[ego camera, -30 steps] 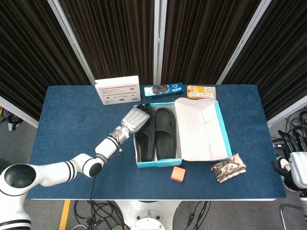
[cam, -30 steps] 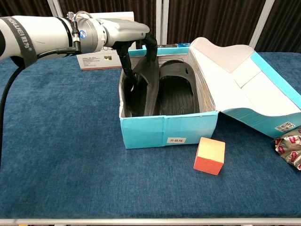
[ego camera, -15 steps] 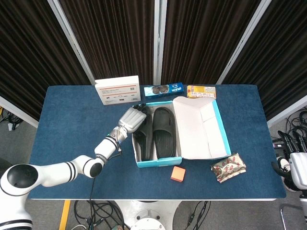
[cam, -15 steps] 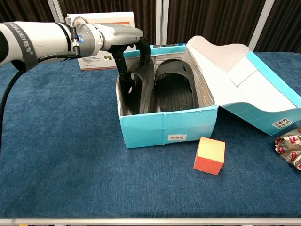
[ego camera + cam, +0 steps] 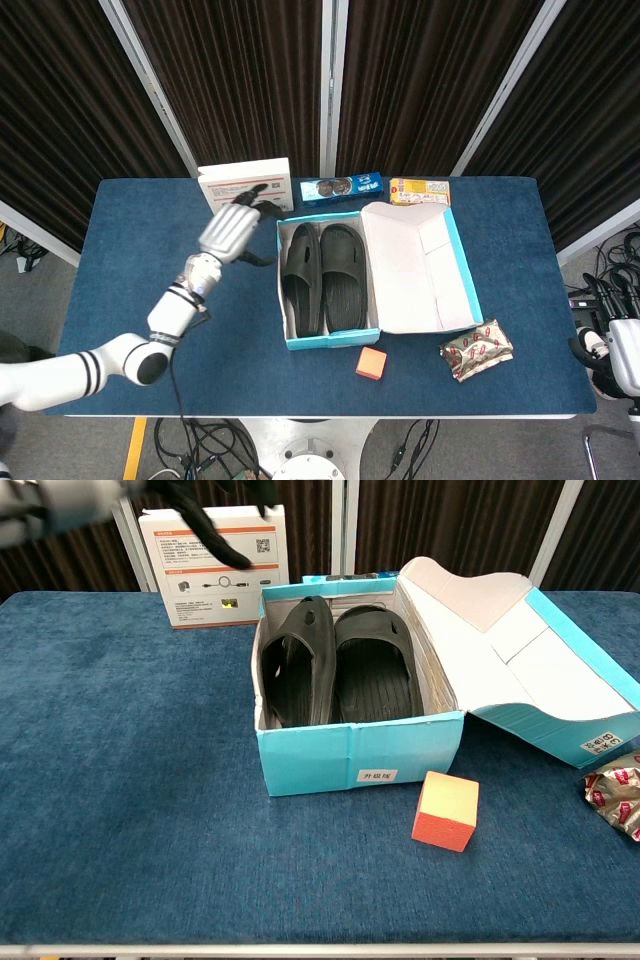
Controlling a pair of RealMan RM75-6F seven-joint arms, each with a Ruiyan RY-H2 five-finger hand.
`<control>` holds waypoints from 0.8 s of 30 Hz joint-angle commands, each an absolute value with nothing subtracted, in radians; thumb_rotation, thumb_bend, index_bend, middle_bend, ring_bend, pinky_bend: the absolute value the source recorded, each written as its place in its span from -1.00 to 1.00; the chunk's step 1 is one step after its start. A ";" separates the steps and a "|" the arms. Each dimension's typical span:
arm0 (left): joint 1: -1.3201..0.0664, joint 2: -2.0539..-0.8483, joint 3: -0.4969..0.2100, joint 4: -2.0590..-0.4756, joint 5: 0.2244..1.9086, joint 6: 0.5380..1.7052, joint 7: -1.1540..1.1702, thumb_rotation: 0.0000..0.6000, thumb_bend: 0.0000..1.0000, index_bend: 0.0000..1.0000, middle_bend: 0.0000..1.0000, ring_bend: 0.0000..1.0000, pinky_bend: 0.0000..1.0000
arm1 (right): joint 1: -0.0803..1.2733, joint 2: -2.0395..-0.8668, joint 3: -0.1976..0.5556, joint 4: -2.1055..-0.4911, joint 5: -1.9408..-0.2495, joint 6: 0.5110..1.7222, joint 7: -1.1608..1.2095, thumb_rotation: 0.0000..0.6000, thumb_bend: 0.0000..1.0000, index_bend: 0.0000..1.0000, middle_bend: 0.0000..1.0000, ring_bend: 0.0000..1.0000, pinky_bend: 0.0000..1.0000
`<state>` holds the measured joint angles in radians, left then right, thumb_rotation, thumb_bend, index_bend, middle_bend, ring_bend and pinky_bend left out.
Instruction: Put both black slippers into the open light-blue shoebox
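Observation:
Both black slippers lie side by side in the open light-blue shoebox (image 5: 331,342) (image 5: 355,753): the left slipper (image 5: 300,277) (image 5: 293,670) leans against the box's left wall, and the right slipper (image 5: 342,272) (image 5: 376,670) lies flat. The lid (image 5: 418,265) (image 5: 520,650) hangs open to the right. My left hand (image 5: 231,232) hovers left of the box, raised, fingers spread, holding nothing. In the chest view only its dark fingers (image 5: 205,525) show, blurred at the top edge. My right hand (image 5: 612,362) hangs off the table's right side, its fingers unclear.
A white carton (image 5: 245,187) (image 5: 214,566) stands behind my left hand. A blue cookie pack (image 5: 342,186) and a yellow snack box (image 5: 420,191) lie behind the shoebox. An orange cube (image 5: 371,363) (image 5: 446,810) and a crumpled wrapper (image 5: 476,350) (image 5: 615,795) sit at the front.
My left hand has let go of the left slipper, which now rests in the box, and has pulled up and away to the left.

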<state>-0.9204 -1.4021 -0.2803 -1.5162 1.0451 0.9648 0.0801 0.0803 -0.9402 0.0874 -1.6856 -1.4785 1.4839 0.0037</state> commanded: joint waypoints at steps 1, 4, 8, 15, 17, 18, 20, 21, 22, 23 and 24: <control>-0.805 -1.306 -0.267 -1.572 1.096 1.067 -0.002 1.00 -1.00 -0.32 -0.37 -0.90 -0.66 | 0.080 -0.942 0.089 -1.670 -1.468 1.477 0.029 1.00 -0.73 -0.90 -0.69 -1.00 -0.72; -0.712 -1.256 -0.221 -1.573 1.130 1.139 -0.036 1.00 -1.00 -0.32 -0.37 -0.90 -0.66 | 0.080 -0.950 0.087 -1.655 -1.471 1.473 0.047 1.00 -0.67 -0.90 -0.69 -1.00 -0.72; -0.590 -1.217 -0.153 -1.539 1.164 1.241 -0.042 1.00 -1.00 -0.32 -0.37 -0.88 -0.66 | 0.082 -0.964 0.082 -1.635 -1.473 1.464 0.068 1.00 -0.55 -0.90 -0.69 -1.00 -0.72; -0.423 -1.216 -0.065 -1.484 1.220 1.405 0.003 1.00 -1.00 -0.32 -0.38 -0.79 -0.66 | 0.082 -0.991 0.064 -1.625 -1.501 1.460 0.057 1.00 -0.54 -0.90 -0.70 -1.00 -0.76; -0.375 -1.221 -0.048 -1.483 1.238 1.464 0.027 1.00 -1.00 -0.32 -0.38 -0.79 -0.66 | 0.077 -1.002 0.061 -1.622 -1.506 1.470 0.048 1.00 -0.53 -0.90 -0.70 -1.00 -0.77; -0.357 -1.222 -0.042 -1.486 1.246 1.487 0.037 1.00 -1.00 -0.32 -0.38 -0.79 -0.66 | 0.075 -1.006 0.060 -1.622 -1.508 1.473 0.044 1.00 -0.53 -0.90 -0.71 -1.00 -0.77; -0.318 -1.221 -0.030 -1.503 1.259 1.531 0.060 1.00 -1.00 -0.32 -0.38 -0.79 -0.66 | 0.071 -1.012 0.056 -1.626 -1.514 1.479 0.037 1.00 -0.53 -0.90 -0.71 -1.00 -0.78; -0.303 -1.220 -0.025 -1.515 1.263 1.544 0.066 1.00 -1.00 -0.32 -0.38 -0.79 -0.66 | 0.070 -1.013 0.055 -1.628 -1.517 1.482 0.033 1.00 -0.53 -0.90 -0.71 -1.00 -0.78; -0.289 -1.217 -0.020 -1.527 1.268 1.556 0.071 1.00 -1.00 -0.32 -0.38 -0.79 -0.66 | 0.069 -1.015 0.053 -1.630 -1.519 1.485 0.029 1.00 -0.54 -0.90 -0.71 -1.00 -0.78; -0.272 -1.215 -0.012 -1.543 1.279 1.570 0.076 1.00 -1.00 -0.32 -0.38 -0.79 -0.66 | 0.067 -1.017 0.052 -1.634 -1.523 1.488 0.024 1.00 -0.54 -0.90 -0.71 -1.00 -0.79; -0.260 -1.214 -0.007 -1.553 1.286 1.579 0.079 1.00 -1.00 -0.32 -0.38 -0.79 -0.66 | 0.066 -1.019 0.051 -1.636 -1.524 1.491 0.022 1.00 -0.54 -0.90 -0.70 -1.00 -0.79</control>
<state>-0.2815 -1.2172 -0.0226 -1.5326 1.2687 1.5613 0.0652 0.0669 -1.0179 0.0521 -1.6351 -1.5229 1.4897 0.0238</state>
